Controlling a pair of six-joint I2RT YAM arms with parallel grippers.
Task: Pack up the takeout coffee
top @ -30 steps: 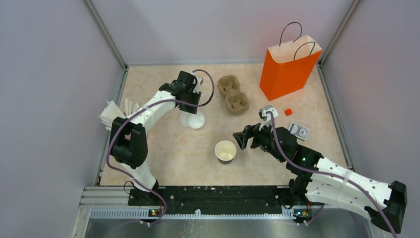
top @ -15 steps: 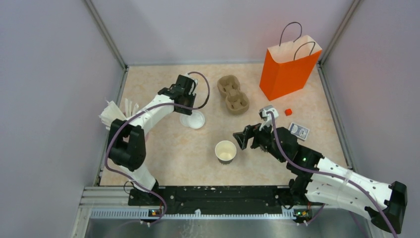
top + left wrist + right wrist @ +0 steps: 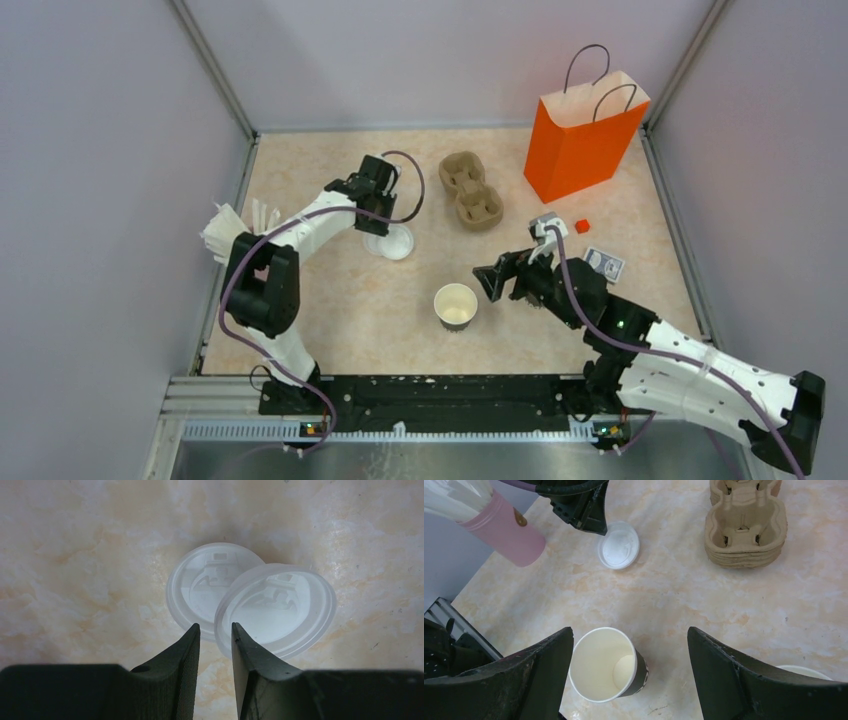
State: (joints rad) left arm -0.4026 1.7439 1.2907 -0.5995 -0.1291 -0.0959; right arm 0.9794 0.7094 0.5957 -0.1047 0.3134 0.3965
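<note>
The nearer lid (image 3: 280,605) is covering the right side of the farther lid (image 3: 197,587), and the left gripper (image 3: 215,626) is hiding the nearer lid's front rim, so you are not seeing whether its fingers (image 3: 180,680) are touching it. The right wrist view's edges are cutting off the pink holder's contents and the pulp tray (image 3: 744,530), and the right gripper (image 3: 629,632) is masking most of a white rim (image 3: 799,670). From above, the card (image 3: 603,264) is showing too small to read.

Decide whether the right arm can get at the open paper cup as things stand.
Probably yes: the right gripper stands open well above the cup's height, off to its side, with bare table between them and nothing in the way.
</note>
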